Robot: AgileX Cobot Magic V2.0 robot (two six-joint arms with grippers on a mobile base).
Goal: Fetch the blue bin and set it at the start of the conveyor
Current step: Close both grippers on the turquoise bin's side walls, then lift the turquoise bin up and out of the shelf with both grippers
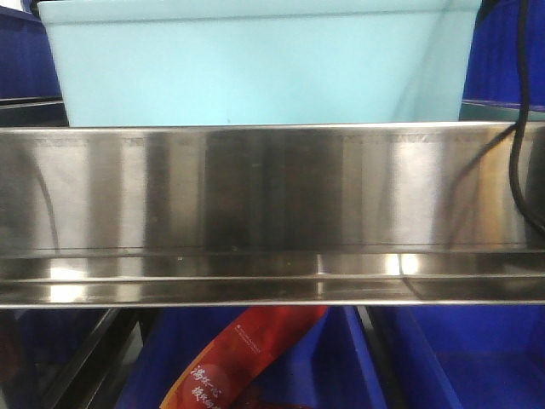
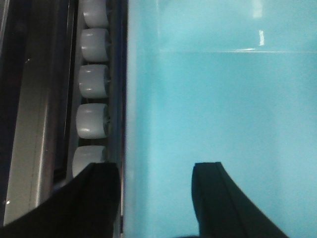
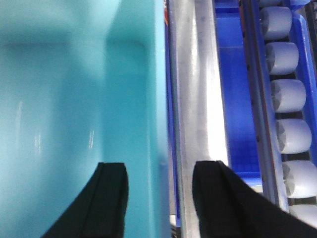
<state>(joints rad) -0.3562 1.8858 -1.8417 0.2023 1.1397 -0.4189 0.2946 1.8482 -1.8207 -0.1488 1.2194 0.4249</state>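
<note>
While both arms sit at the blue bin (image 1: 255, 72), it stands on the top tier of the stainless shelf (image 1: 255, 196), front wall behind the shelf lip. Conveyor start not in any view.

Grip state:
- left gripper (image 2: 156, 171): fingers apart, straddling bin's left wall. Outer finger close against the wall, inner one inside the tub w/ a clear gap. Not clamped.
- right gripper (image 3: 161, 171): fingers apart, straddling the right wall, one inside, one outside, gaps both sides. Not clamped.

Risks, judged from here:
- Uneven closing: if one side bites before the other, tub prob. skews on the shelf & the second gripper misses the rim.
- Walls are smooth, thin-looking, tapered; a pinch low on the wall could slide up or flex it, so the bin may drop on lift.
- Roller rows (image 2: 92, 82) run alongside the bin; if it rests on such rollers, a nudge could roll it off line.
- Shelf lip in front: too little lift & the base catches it.
- black cable (image 1: 516, 128) hangs at the right edge, poss. snag for that arm.

Containers:
- blue bin: inside looks empty as far as both wrist views show.
- dark blue bin (image 3: 237, 109) lower down beside it: visible part bare.
- lower dark blue bins (image 1: 460, 358): one holds a red packet (image 1: 247, 358); rest unclear.
</note>
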